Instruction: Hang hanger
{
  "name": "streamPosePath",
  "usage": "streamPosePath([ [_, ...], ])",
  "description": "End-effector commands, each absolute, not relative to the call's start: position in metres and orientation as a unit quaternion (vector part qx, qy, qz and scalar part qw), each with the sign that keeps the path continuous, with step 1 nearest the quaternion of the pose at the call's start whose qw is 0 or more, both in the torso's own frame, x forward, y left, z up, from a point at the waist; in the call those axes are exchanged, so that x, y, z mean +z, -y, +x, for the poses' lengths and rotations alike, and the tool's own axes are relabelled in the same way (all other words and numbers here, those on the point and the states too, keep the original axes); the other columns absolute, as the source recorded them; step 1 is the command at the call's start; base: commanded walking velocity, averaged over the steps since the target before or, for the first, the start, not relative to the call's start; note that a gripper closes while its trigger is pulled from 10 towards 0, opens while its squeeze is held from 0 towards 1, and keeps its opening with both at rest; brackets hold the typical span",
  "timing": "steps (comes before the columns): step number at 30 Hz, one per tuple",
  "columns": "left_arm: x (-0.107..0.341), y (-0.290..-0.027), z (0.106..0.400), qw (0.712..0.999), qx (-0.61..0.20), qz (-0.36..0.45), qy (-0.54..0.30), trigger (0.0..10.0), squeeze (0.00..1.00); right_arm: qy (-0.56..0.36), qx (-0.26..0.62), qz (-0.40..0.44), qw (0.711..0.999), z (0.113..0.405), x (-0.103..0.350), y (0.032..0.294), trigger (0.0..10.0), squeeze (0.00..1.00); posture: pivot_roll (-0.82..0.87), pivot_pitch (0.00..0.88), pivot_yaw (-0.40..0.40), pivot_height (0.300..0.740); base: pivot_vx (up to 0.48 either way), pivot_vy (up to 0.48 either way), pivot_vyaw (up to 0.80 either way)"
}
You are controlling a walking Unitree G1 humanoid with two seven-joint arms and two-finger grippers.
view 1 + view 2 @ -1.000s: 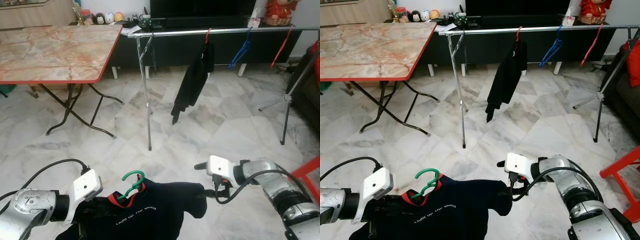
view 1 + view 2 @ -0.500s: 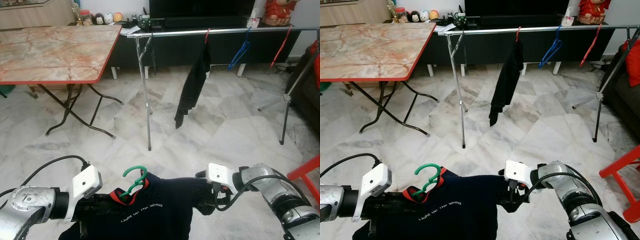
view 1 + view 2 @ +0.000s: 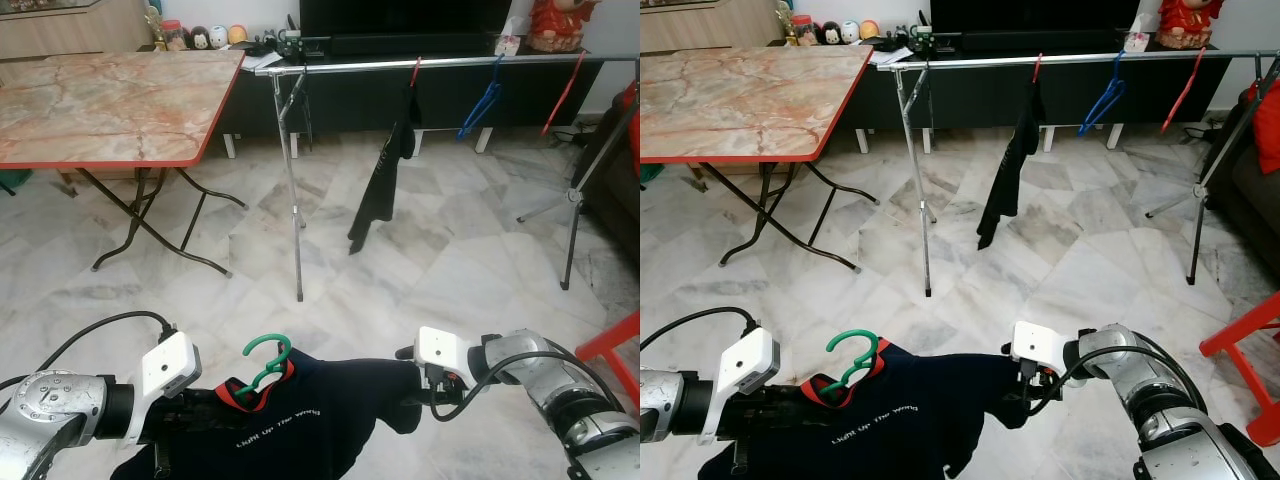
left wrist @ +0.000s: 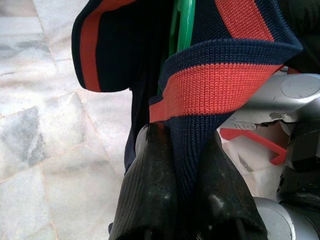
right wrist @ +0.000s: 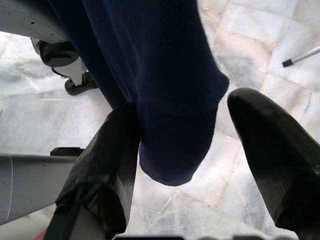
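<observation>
A navy shirt (image 3: 310, 420) with a red-striped collar hangs on a green hanger (image 3: 265, 362), held low in front of me. My left gripper (image 4: 182, 137) is shut on the collar fabric beside the hanger's green shaft (image 4: 184, 20). The right gripper (image 5: 185, 115) is open, its fingers (image 5: 107, 165) wide apart on either side of the sleeve end (image 5: 175, 145), which rests against one finger. In the eye views the right gripper (image 3: 422, 385) sits at the shirt's right sleeve. The metal clothes rail (image 3: 450, 63) stands across the room ahead.
On the rail hang a black garment (image 3: 385, 175) on a red hanger, a blue hanger (image 3: 483, 100) and a red hanger (image 3: 565, 90). A marble-topped folding table (image 3: 110, 100) stands at the left. A red stool (image 3: 615, 345) is at the right. Marble floor lies between me and the rail.
The black garment on the rail has swung and now hangs narrower, edge-on. The shirt and both grippers have shifted only slightly; the grips look the same.
</observation>
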State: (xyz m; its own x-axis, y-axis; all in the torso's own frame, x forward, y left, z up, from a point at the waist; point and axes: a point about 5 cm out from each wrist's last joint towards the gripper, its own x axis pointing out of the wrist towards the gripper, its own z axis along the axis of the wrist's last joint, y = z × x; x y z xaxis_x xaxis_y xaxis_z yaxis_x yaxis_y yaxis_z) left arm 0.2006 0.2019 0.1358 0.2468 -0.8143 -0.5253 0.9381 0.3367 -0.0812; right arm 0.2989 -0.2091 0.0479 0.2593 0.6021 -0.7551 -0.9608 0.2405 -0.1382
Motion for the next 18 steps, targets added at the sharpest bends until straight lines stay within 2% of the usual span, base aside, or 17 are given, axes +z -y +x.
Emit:
streamPosePath([
  [1, 0.1464, -0.2027, 0.2023, 0.783, -0.564, 0.132, -0.228, 0.0, 0.00, -0.287, 0.538, -0.313, 0.728, 0.3011, 0.0504, 0.2075, 0.0, 0.00, 0.02, 0.021, 0.028, 0.740, 0.000, 0.000, 0.00],
  [18, 0.1494, -0.2025, 0.2028, 0.787, -0.563, 0.122, -0.219, 0.0, 0.00, -0.284, 0.535, -0.311, 0.732, 0.3021, 0.0509, 0.2067, 0.0, 0.00, 0.02, 0.028, 0.028, 0.740, 0.000, 0.000, 0.00],
])
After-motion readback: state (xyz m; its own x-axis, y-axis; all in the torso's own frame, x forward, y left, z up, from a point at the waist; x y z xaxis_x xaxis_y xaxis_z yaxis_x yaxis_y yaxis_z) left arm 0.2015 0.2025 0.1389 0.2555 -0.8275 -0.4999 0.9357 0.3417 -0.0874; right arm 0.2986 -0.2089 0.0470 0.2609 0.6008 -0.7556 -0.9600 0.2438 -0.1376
